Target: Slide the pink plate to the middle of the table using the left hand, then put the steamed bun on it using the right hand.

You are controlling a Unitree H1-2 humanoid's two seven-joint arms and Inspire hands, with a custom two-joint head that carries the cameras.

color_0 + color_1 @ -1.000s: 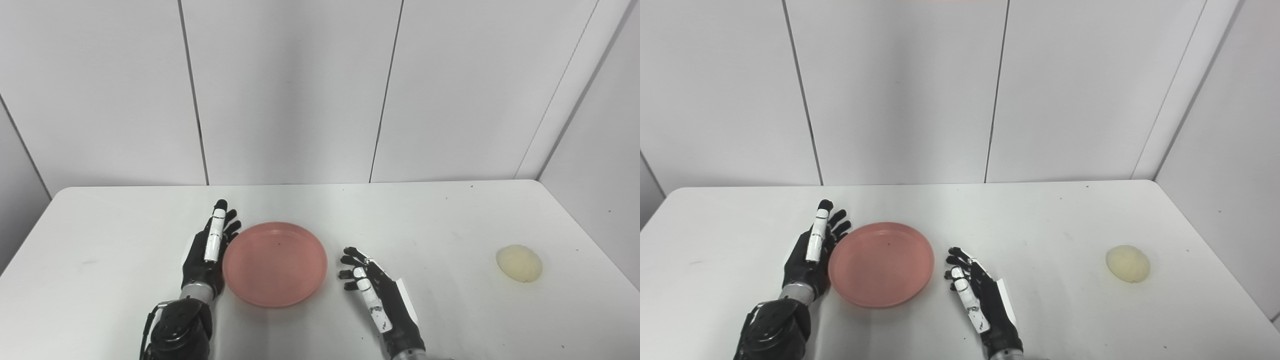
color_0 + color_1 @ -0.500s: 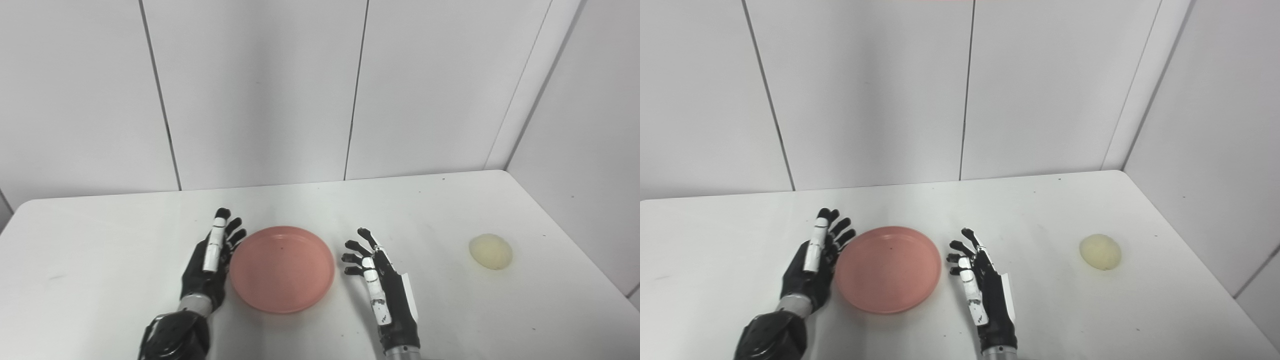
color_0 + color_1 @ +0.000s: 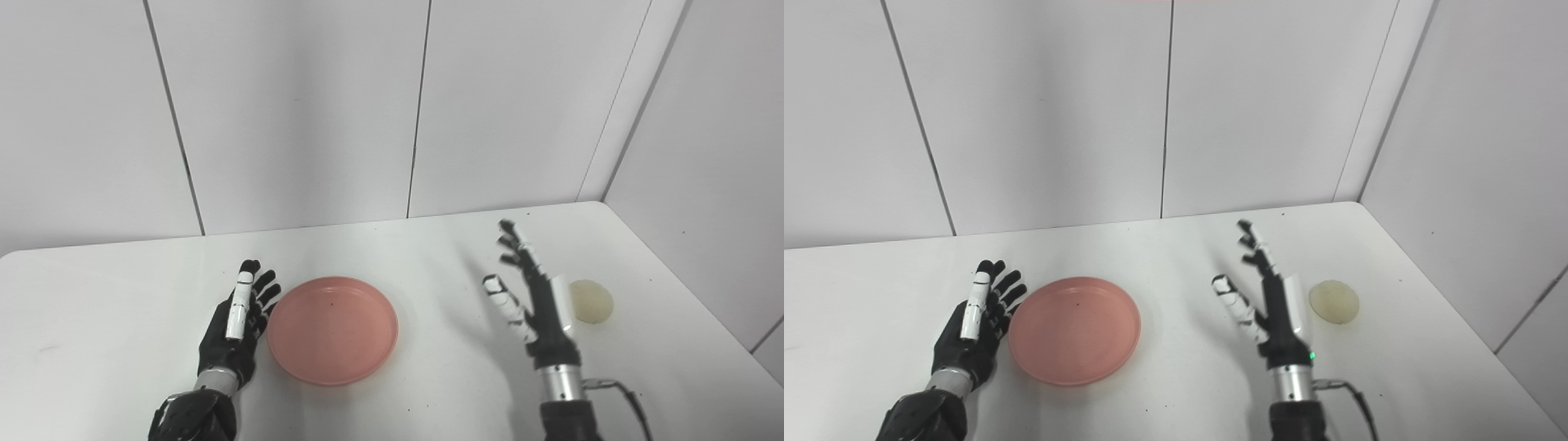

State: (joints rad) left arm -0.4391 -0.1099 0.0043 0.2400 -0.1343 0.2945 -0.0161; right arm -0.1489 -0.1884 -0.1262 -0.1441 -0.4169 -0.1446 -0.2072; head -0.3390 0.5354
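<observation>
Now the pale, round, soft-looking steamed bun [image 3: 1334,301] lies near the white table's [image 3: 1164,257] right edge, just right of the raised right hand [image 3: 1271,306], fingers spread and empty. The round pink plastic plate [image 3: 1074,331] sits mid-table beside the spread left hand [image 3: 974,327].
</observation>
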